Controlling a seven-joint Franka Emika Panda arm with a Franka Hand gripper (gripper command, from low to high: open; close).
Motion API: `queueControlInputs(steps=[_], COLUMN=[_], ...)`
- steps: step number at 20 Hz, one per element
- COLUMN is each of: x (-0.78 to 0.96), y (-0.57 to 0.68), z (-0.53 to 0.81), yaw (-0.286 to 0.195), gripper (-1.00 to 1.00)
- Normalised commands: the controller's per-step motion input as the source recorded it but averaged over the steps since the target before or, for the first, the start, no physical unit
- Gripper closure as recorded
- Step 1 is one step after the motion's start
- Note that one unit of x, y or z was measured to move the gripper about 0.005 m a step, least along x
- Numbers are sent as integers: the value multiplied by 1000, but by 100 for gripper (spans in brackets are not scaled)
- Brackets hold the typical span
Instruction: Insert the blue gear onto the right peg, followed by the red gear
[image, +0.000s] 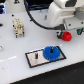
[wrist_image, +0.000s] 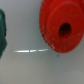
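Hovering low over the red gear (image: 66, 35) (wrist_image: 62, 27) with claw (image: 63, 33) width impossible to tell, blue gear (image: 50, 52) sitting seated on the grey plate (image: 34, 58) nearby, red gear remaining to be fitted.

Two gears are in view: one blue gear (image: 51, 52) and one red gear (image: 66, 35). One grey plate (image: 34, 58) carries two visible upright pegs (image: 36, 56). One robot arm (image: 62, 12) is present.

The small round red plastic gear (image: 66, 35) sits half hidden beneath the white arm's gripper (image: 63, 31), whose fingertips are unreadable
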Motion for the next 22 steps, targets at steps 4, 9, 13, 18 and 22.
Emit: queueControlInputs(steps=[4, 9, 13, 18, 22], x=[-85, -240, -229, -132, -22], y=[-37, -7, 25, 7, 2], z=[-225, -146, -53, 6, 125], yaw=[0, 0, 0, 0, 0], gripper=[-100, 100, 100, 100, 100])
